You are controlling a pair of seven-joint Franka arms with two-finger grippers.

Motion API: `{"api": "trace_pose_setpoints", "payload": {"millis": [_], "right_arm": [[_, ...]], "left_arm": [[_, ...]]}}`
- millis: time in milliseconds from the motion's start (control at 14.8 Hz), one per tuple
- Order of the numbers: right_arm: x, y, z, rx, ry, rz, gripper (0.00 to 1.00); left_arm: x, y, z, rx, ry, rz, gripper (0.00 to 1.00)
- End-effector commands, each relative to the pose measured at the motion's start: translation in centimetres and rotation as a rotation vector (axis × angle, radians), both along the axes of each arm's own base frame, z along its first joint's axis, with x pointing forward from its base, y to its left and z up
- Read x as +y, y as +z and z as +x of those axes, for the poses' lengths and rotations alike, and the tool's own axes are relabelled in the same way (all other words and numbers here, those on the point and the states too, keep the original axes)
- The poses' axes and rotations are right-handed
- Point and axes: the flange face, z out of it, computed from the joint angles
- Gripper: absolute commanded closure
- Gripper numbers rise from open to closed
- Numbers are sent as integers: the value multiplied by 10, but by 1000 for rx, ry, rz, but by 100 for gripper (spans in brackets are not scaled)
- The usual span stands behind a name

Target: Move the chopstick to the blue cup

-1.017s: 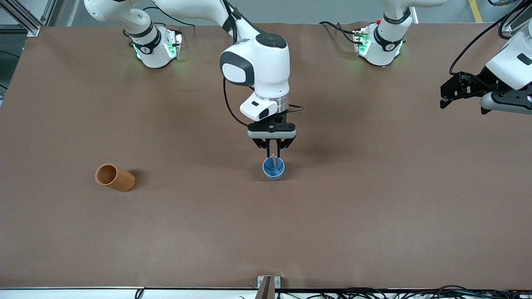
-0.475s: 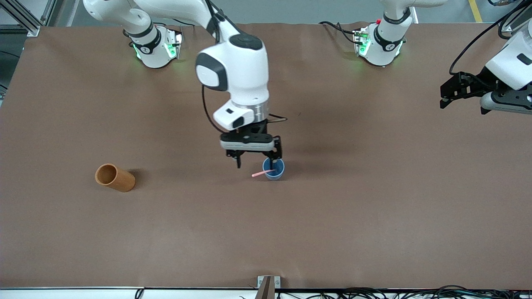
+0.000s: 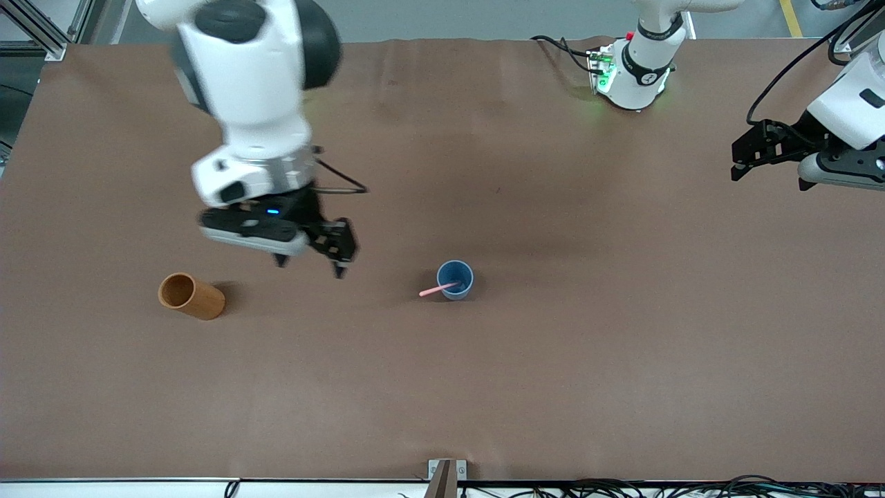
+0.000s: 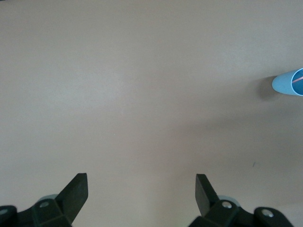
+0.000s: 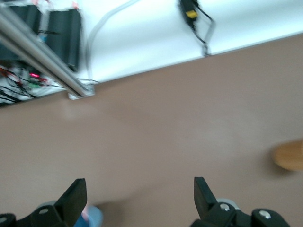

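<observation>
Brown table [image 3: 553, 387] fills the front view. Centre of frame: blue cup [image 3: 455, 279] upright w/ pink chopstick [image 3: 437, 289] leaning in it, one end inside, other end sticking out over the rim toward the right arm's end. Mid-left: orange-brown cup [image 3: 191, 295] standing upright. Above and between the two cups, right gripper [image 3: 310, 266] in the air over bare table, fingers spread wide, holding nothing. Right edge, upper part: left gripper [image 3: 771, 173] waits, fingers also wide apart, empty.
</observation>
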Motion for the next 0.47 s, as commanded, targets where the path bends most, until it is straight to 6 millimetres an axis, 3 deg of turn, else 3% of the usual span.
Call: {"api": "trace_pose_setpoints", "payload": {"millis": [0, 136, 271, 407], "right_arm": [[-85, 15, -9, 84, 15, -17, 0], [-139, 18, -20, 108, 33, -41, 0], [-192, 22, -43, 138, 47, -45, 0], [-229, 25, -68, 156, 45, -23, 0]], "left_arm": [[-2, 6, 5, -22, -1, -23, 0], [-2, 7, 5, -21, 0, -26, 0], [-2, 7, 5, -20, 1, -33, 0], [-3, 7, 5, -20, 0, -33, 0]]}}
